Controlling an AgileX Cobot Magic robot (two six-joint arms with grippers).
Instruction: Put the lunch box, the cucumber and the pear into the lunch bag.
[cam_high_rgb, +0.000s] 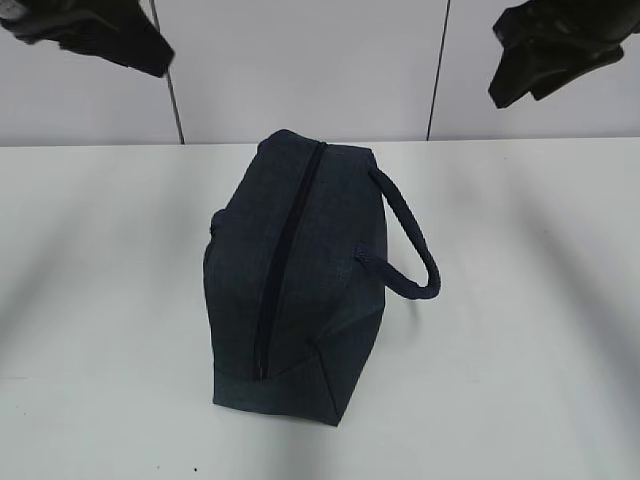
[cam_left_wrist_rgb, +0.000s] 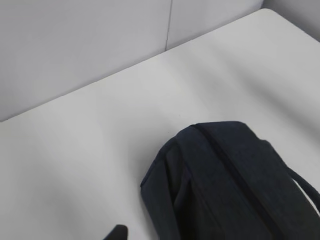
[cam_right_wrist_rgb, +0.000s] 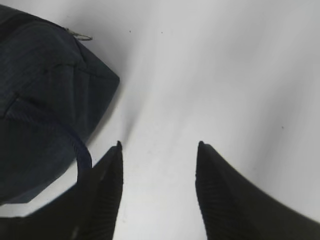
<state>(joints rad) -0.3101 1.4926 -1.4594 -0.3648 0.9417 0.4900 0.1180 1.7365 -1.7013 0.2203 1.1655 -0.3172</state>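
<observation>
Zipped lunch bag (cam_high_rgb: 300, 280) low between both raised, empty grippers.

A plain white table (cam_high_rgb: 520, 330) carries only the zipped navy lunch bag (cam_high_rgb: 300, 290)

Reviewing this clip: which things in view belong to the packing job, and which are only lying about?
Belongs to the job:
- lunch bag, upright on the table, zipper closed
- left gripper, raised clear of the bag
- right gripper, open, holding nothing

Lying about:
- nothing else; lunch box, cucumber and pear are not visible
</observation>
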